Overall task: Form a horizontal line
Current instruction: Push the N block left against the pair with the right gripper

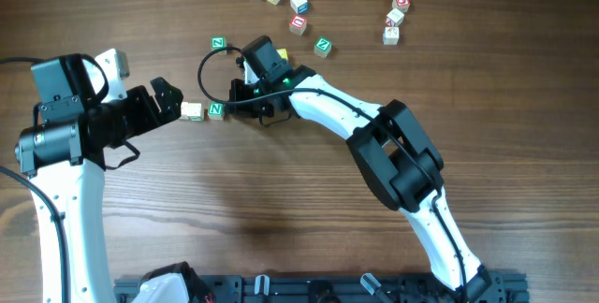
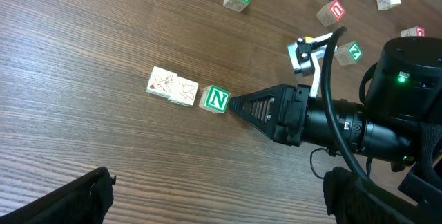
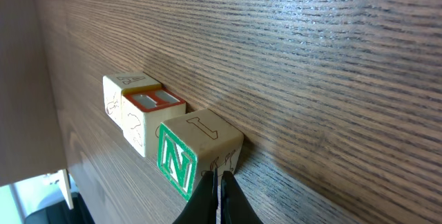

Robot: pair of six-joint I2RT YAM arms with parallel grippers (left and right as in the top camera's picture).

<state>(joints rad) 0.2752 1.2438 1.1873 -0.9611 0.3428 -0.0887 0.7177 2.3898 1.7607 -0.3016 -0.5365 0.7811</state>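
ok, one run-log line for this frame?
right gripper: shut, tip at green-N cube | left gripper: open, near row's other end | row: three cubes close together, straight

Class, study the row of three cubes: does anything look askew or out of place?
Only slightly: the green N cube at the row's end looks a little turned against the two pale cubes. The shut right gripper touches it.

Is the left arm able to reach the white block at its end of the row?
Probably yes: the left end effector is open well above the table, with nothing between it and that white block.
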